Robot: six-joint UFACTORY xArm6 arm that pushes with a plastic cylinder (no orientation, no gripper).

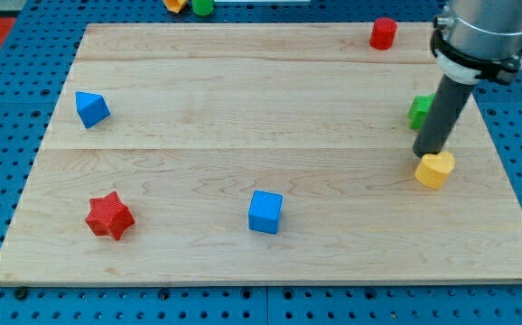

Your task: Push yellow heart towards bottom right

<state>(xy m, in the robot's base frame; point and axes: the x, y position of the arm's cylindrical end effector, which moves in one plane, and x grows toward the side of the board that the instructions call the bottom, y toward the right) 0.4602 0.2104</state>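
The yellow heart (435,170) lies on the wooden board (243,108) near its right edge, a little below the middle. My tip (426,155) rests at the heart's upper left side, touching it or nearly so. The dark rod rises from there to the arm at the view's top right and covers part of a green block (418,111) just above the heart.
A red cylinder (384,32) stands at the top right. A blue cube (265,212) sits bottom centre, a red star (109,216) bottom left, a blue triangular block (90,108) at the left. An orange block (176,4) and a green block (203,6) lie beyond the top edge.
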